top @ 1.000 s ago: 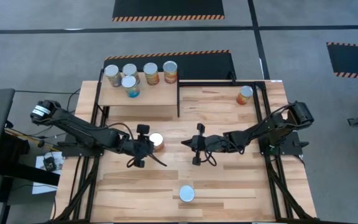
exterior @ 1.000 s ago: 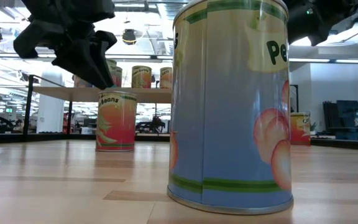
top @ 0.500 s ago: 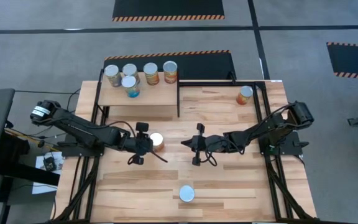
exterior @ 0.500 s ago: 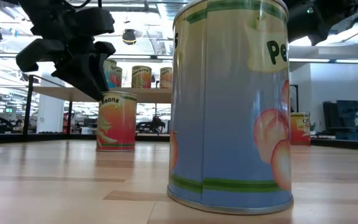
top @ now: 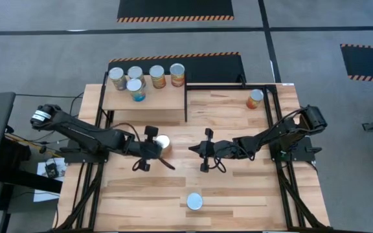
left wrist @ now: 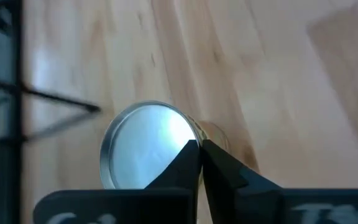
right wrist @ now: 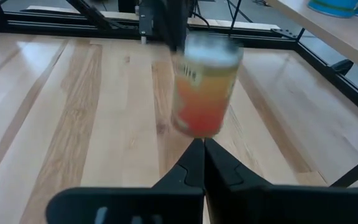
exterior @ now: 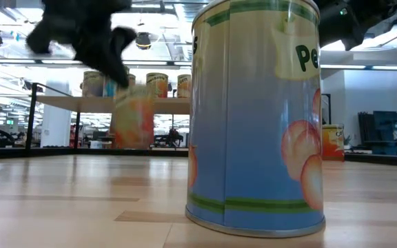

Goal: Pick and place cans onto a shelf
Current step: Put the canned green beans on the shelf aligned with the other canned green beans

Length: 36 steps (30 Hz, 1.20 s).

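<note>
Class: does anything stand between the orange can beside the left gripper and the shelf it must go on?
Nothing visible does. Only bare tabletop lies between the orange can and the shelf; four cans stand along the shelf's far edge, the fifth in front of them.

We see open tabletop point(top: 141, 200) across the lower left and lower right of the high view. A blue-labelled can point(top: 194, 202) stands at bottom centre, an orange can point(top: 255, 98) at upper right. Five cans point(top: 135, 80) crowd the shelf point(top: 167, 97) at upper left, leaving only its front right part bare.
</note>
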Tool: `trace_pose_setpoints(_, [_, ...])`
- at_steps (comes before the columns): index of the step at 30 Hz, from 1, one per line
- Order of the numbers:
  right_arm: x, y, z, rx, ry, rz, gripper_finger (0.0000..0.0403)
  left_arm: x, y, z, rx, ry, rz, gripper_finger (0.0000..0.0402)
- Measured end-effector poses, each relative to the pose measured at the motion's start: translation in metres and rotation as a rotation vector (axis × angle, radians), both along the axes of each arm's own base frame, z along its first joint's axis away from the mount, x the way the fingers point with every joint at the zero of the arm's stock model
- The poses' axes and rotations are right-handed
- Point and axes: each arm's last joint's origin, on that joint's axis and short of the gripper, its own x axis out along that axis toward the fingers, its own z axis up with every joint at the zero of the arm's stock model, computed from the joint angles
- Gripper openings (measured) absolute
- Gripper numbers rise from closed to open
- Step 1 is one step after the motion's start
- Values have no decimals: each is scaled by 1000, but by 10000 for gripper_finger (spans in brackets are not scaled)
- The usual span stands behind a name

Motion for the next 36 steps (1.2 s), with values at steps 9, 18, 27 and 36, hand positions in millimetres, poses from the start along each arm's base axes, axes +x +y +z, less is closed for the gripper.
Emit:
trace_pose_setpoints(9, [0, 0, 0, 0, 0, 0, 16, -1, 36, 100, 81, -38, 41, 0])
trace_pose_setpoints(18, [0, 0, 0, 2, -2, 2, 16, -9, 107, 132, 73, -47, 170, 0])
trace_pose_setpoints(27, [0, 0, 0, 2, -2, 2, 14, -22, 154, 129, 21, -38, 255, 0])
trace_pose_setpoints(36, [0, 0, 1, 3, -6, 3, 14, -20, 174, 124, 14, -40, 269, 0])
